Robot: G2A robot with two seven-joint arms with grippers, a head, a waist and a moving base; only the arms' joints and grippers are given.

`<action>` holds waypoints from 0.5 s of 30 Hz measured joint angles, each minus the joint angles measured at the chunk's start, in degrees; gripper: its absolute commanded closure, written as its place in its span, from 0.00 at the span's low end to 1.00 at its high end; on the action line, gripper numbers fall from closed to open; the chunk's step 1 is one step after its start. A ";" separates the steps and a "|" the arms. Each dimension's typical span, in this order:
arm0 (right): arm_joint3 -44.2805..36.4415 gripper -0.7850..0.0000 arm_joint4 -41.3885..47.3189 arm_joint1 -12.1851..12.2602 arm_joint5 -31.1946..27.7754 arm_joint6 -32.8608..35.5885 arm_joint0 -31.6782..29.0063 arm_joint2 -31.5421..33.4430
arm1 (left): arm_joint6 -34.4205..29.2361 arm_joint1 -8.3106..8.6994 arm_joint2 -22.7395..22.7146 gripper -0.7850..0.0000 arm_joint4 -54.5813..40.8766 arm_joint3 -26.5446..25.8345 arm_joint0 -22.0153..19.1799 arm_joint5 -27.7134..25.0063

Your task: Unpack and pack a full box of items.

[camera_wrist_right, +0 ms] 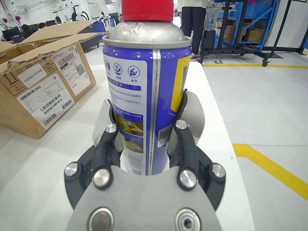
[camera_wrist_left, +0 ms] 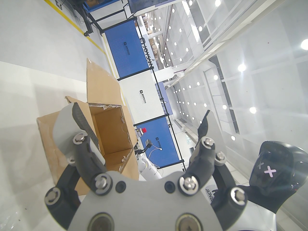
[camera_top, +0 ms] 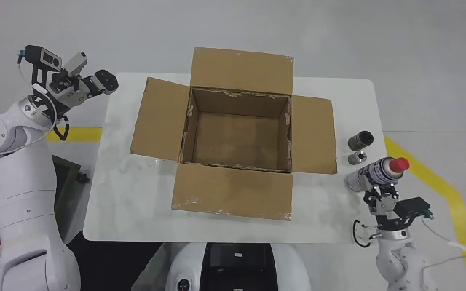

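One cardboard box [camera_top: 156, 120], one spray can [camera_top: 373, 173], one dark cylinder [camera_top: 359, 139], one table [camera_top: 124, 207].

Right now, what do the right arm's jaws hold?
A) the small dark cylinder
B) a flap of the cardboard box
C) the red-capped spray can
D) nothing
C: in the right wrist view the jaws press against both sides of the spray can.
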 measured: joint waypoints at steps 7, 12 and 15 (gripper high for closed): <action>0.90 0.81 -0.73 0.11 0.98 0.07 0.94 -0.52 | 0.00 0.00 0.00 0.00 0.00 0.00 0.00 0.00; 1.35 0.45 -1.33 0.22 0.79 0.78 1.06 -1.15 | 0.00 0.00 0.00 0.00 0.00 0.00 0.00 0.00; 1.51 0.00 -1.27 0.27 0.74 1.06 0.96 -1.30 | 0.00 0.00 0.00 0.00 0.00 0.00 0.00 0.00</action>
